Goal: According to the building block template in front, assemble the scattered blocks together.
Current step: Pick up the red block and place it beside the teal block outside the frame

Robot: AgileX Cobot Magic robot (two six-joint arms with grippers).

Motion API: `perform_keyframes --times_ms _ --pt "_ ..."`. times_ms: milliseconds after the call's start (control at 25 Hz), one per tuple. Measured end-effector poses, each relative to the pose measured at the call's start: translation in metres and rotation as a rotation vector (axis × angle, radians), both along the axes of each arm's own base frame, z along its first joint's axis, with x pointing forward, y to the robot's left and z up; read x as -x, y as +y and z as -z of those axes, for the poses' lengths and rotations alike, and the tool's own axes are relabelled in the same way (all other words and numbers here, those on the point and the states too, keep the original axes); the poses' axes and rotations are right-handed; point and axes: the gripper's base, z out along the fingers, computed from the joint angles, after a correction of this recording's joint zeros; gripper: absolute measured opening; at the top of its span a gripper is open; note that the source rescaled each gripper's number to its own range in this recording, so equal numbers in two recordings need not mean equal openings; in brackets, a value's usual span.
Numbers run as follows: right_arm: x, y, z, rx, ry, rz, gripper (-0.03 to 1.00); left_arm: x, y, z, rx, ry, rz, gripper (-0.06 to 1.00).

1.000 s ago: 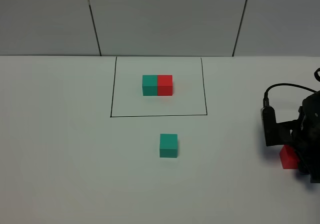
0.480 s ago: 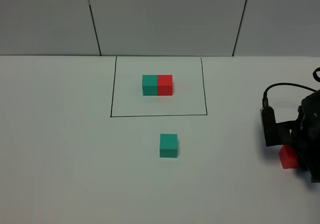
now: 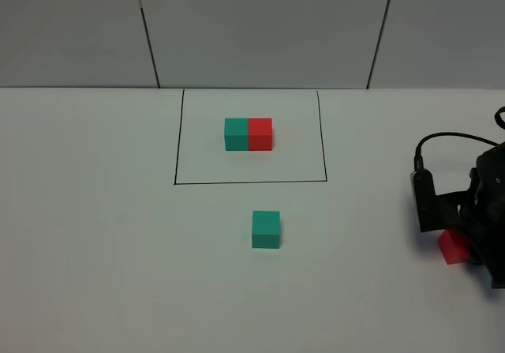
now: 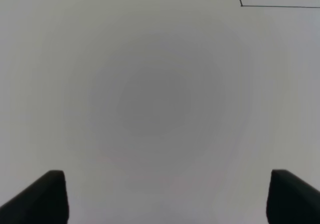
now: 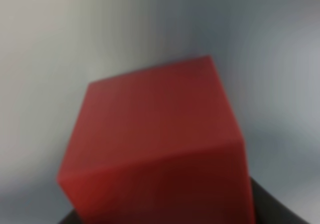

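The right gripper (image 3: 462,236), a black blocky assembly at the right edge of the table, holds the red matte cube (image 3: 450,248). Only the cube's lower left part shows from above, slightly skewed to the table edges. In the right wrist view the cube fills most of the picture, blurred, with one flat top face, sharp edges and black gripper parts under it. The fingers pinch the cube. A thin black cable (image 3: 450,137) arcs over the arm just behind. The left gripper (image 4: 165,199) hangs over bare table. Its two dark fingertips (image 4: 40,199) are spread wide at the corners of the left wrist view, with nothing between them. The loose teal-green matte cube (image 3: 266,230) stands flat near the middle of the table, well apart from the red one and just in front of the thin black drawn rectangle (image 3: 249,182). One corner of that rectangle also shows in the left wrist view. Inside the rectangle, towards its far side, lies the building block template (image 3: 248,133), a teal-green cube on the left touching a red cube on the right as one short bar. The smooth white matte tabletop (image 3: 95,250) runs back to a grey panelled wall (image 3: 260,29) split by dark, slightly slanted seams.
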Motion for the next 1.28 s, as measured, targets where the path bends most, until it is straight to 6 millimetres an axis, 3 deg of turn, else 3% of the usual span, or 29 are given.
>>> perform_keyframes --times_ms 320,480,720,920,1280 --pt "-0.001 0.012 -0.001 -0.013 -0.004 -0.016 0.01 0.000 0.000 0.000 0.001 0.000 -0.001 0.85" --pt "-0.008 0.036 -0.007 -0.035 0.001 0.029 0.01 0.000 0.000 0.000 0.001 0.000 -0.001 0.85" --pt "-0.024 0.074 -0.035 -0.082 -0.036 0.087 0.01 0.000 0.000 0.000 0.001 0.000 0.000 0.85" --pt "-0.025 0.100 -0.049 -0.093 -0.046 0.099 0.01 0.000 0.000 0.000 0.001 0.000 0.000 0.85" --pt "-0.020 0.131 -0.048 -0.082 -0.011 0.084 0.01 0.000 0.000 0.000 0.002 0.000 0.000 0.85"
